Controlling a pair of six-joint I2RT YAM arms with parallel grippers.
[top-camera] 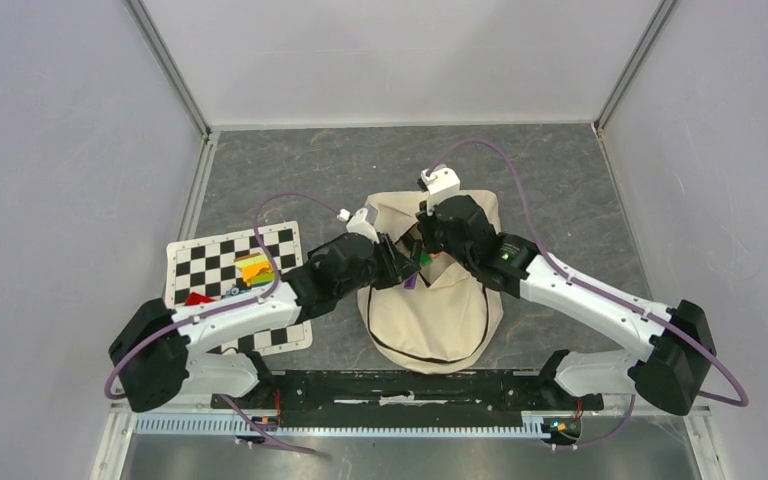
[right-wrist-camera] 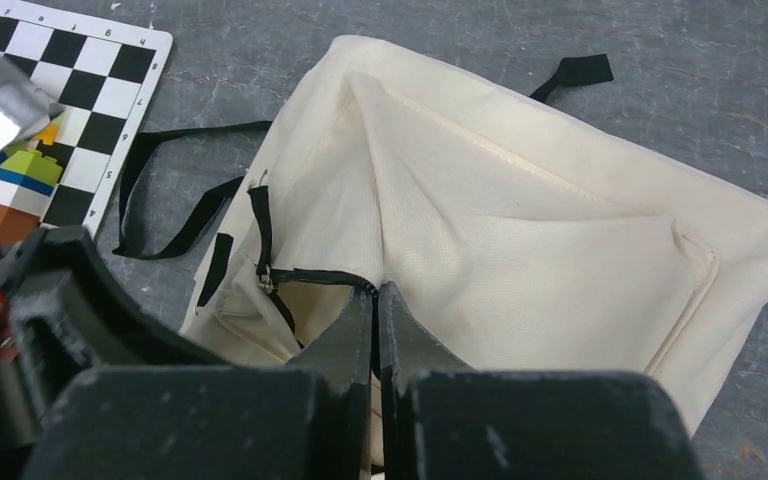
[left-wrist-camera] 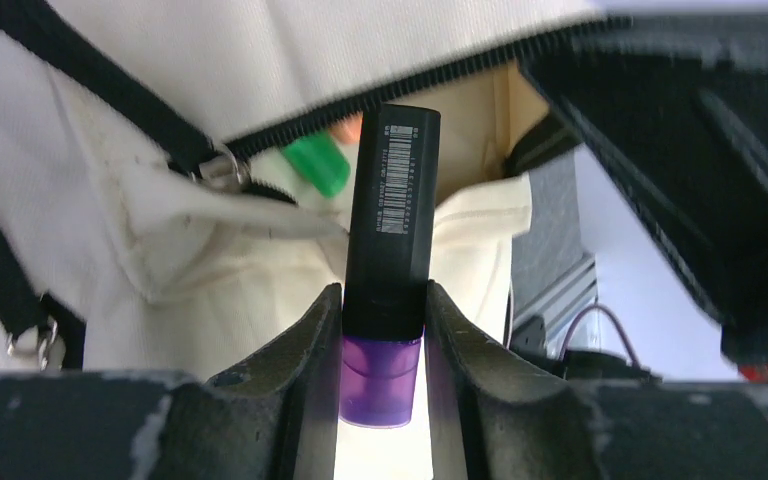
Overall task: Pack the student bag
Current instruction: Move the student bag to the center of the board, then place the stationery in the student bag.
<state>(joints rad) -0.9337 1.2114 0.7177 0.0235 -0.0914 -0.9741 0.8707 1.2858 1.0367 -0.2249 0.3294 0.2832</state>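
Observation:
The student bag (top-camera: pixel 430 320), cream fabric with black zippers, lies between my arms with its zip open. My left gripper (left-wrist-camera: pixel 384 292) is shut on a black highlighter (left-wrist-camera: pixel 395 200) just above its purple cap (left-wrist-camera: pixel 380 380), and the far end points into the bag's opening. A green item (left-wrist-camera: pixel 317 163) and something orange show inside the opening. My right gripper (right-wrist-camera: pixel 376 292) is shut on the black zipper edge (right-wrist-camera: pixel 320 278) of the bag (right-wrist-camera: pixel 520 250), holding the opening's rim up. In the top view both grippers, left (top-camera: pixel 405 268) and right (top-camera: pixel 428 245), meet over the bag's mouth.
A black-and-white checkered mat (top-camera: pixel 210 262) lies left of the bag with colourful blocks (top-camera: pixel 253 268) and a red piece (top-camera: pixel 198 298) on it. The bag's black straps (right-wrist-camera: pixel 160 200) trail on the grey floor toward the mat (right-wrist-camera: pixel 90 70). White walls enclose the cell.

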